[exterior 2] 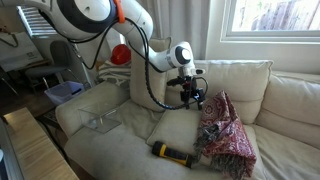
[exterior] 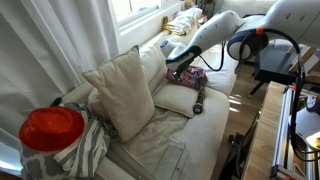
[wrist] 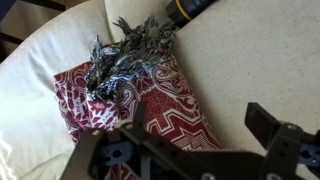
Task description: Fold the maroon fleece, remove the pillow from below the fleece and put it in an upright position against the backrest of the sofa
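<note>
The maroon fleece (exterior 2: 226,132) lies bunched up on the sofa seat, against the right edge of the pillow (exterior 2: 178,127) in that exterior view. It also shows in the wrist view (wrist: 125,95) and in an exterior view (exterior: 193,76). The off-white pillow (exterior: 177,98) lies flat on the seat, mostly uncovered, and fills the right side of the wrist view (wrist: 250,60). My gripper (exterior 2: 190,96) hangs open and empty just above the fleece and pillow, its fingers (wrist: 180,140) apart. The sofa backrest (exterior 2: 240,80) rises behind them.
A yellow-and-black flashlight (exterior 2: 170,152) lies at the pillow's front edge, also in the wrist view (wrist: 195,8). A larger plump pillow (exterior: 125,90) leans on the backrest. A clear plastic container (exterior 2: 100,122) sits on the seat. A red object (exterior: 52,128) rests on striped fabric (exterior: 85,148).
</note>
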`<state>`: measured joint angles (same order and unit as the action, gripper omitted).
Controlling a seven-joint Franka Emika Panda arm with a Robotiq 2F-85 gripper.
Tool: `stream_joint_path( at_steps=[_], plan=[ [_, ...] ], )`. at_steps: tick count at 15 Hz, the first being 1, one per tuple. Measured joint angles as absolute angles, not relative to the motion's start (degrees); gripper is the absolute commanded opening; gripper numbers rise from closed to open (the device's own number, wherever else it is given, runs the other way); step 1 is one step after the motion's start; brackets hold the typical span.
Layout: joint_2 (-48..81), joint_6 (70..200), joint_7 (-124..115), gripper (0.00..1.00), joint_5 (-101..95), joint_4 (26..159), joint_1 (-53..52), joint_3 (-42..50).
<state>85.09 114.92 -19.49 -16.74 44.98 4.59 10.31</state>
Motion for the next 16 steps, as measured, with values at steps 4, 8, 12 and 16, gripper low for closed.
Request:
stream_joint_path(
  at_steps=[4,8,12,16],
  plan=[
    [85.03,115.45,-18.89,1.00,-16.71,44.98,4.84,10.71],
    [85.25,123.05,-12.94,1.00,-16.96,48.14,1.32,9.00],
    [85.78,129.16,-8.77,1.00,-17.37,55.73,-4.76,7.22],
    [86.21,134.95,-3.94,1.00,-19.93,63.82,-8.91,7.00]
  ],
)
